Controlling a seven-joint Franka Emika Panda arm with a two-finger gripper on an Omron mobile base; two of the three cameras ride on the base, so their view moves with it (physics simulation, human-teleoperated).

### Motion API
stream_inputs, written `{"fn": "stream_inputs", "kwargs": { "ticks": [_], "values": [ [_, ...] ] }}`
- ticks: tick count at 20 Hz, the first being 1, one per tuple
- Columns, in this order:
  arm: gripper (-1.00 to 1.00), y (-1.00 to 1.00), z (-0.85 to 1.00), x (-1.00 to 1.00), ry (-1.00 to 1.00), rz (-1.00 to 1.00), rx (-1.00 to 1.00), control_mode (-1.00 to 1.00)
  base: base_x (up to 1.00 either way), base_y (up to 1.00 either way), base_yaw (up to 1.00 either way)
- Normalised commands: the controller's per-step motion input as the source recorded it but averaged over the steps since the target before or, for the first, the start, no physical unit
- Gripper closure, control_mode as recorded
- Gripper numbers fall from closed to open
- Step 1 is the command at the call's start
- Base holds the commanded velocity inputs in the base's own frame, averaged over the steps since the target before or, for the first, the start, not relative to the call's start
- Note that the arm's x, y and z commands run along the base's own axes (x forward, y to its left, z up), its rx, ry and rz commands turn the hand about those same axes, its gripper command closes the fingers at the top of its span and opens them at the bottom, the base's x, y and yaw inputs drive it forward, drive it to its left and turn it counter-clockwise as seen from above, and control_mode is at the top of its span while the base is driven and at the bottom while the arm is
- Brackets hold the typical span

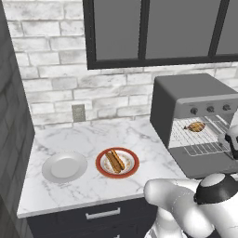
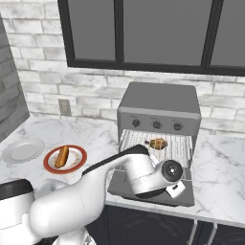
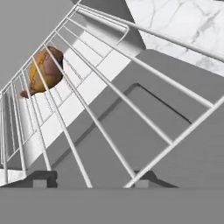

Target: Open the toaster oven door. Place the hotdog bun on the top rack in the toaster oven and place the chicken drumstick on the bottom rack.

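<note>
The toaster oven (image 2: pixel 158 107) stands on the counter with its door (image 2: pixel 143 190) folded down flat. The chicken drumstick (image 3: pixel 43 72) lies inside on a wire rack (image 2: pixel 179 146); rack bars cross in front of it in the hand view, and I cannot tell which rack it rests on. My gripper (image 3: pixel 94 181) hovers open over the lowered door (image 3: pixel 144 118), fingertips apart at the front edge of a pulled-out rack (image 3: pixel 109 92), holding nothing. The hotdog bun (image 1: pixel 115 161) lies on a red-rimmed plate (image 1: pixel 132 171) left of the oven.
An empty white plate (image 1: pixel 64 166) sits further left on the marble counter (image 1: pixel 83 139). A brick wall with an outlet (image 1: pixel 78 112) runs behind, and a dark-framed window is set above the oven. My white arm (image 2: pixel 86 191) reaches across the counter's front edge.
</note>
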Motion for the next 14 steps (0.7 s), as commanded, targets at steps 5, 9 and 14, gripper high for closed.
{"fn": "stream_inputs", "kwargs": {
  "ticks": [5, 9, 14],
  "values": [
    [1.00, -0.02, -0.04, -0.46, 0.15, 0.00, 0.00, -1.00, 0.00, 0.00, 0.00],
    [1.00, -0.10, 0.06, -0.46, 0.01, -0.01, 0.00, -1.00, 0.00, 0.00, 0.00],
    [1.00, 0.06, 0.42, -0.25, 0.04, -0.03, -0.01, -1.00, 0.00, 0.00, 0.00]
  ]
}}
